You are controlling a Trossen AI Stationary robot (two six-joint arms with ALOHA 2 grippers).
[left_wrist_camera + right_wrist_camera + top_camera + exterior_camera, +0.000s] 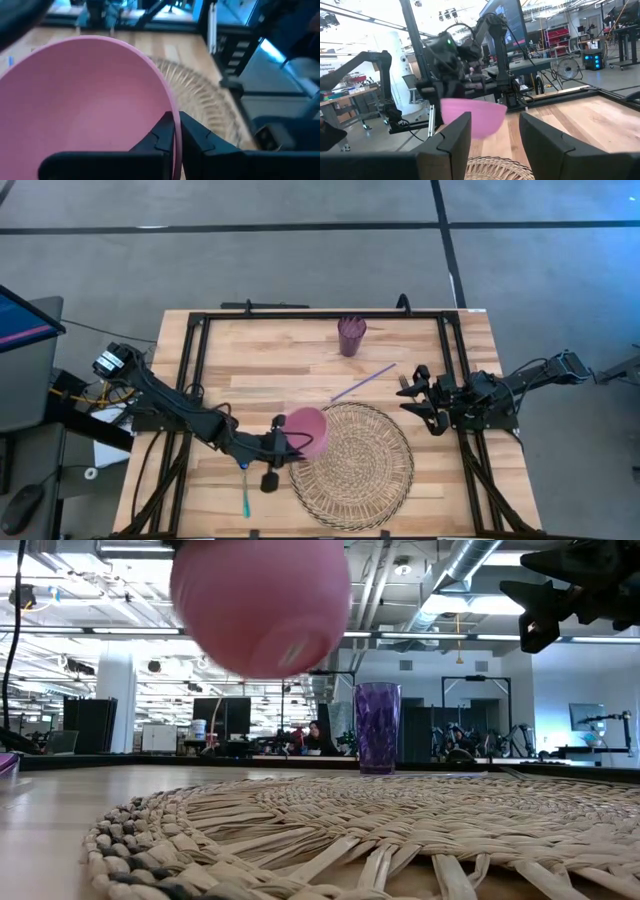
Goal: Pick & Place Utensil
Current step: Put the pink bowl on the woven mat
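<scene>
My left gripper [284, 444] is shut on a pink bowl [308, 430], which it holds in the air over the left edge of a round woven placemat [360, 470]. In the low view the bowl [260, 600] hangs well above the mat [380, 830]. My right gripper [416, 398] waits open and holding nothing at the mat's far right side. A purple utensil [362, 383] lies flat on the wood beyond the mat. A teal utensil [244, 492] lies near the front left. A purple cup [351, 335] stands upright at the far side. My left gripper pinches the pink bowl's rim [174, 112], one finger [157, 137] inside the bowl and the other [197, 135] outside its wall. The fingers come roughly level from the table's left. The bowl is lifted clear of the mat.
A black metal frame [190, 360] borders the wooden table top on the left, far and right sides. The purple utensil lies between the cup and the mat. A monitor [25, 330] stands off the table's left. The room behind holds desks and a seated person [318, 738].
</scene>
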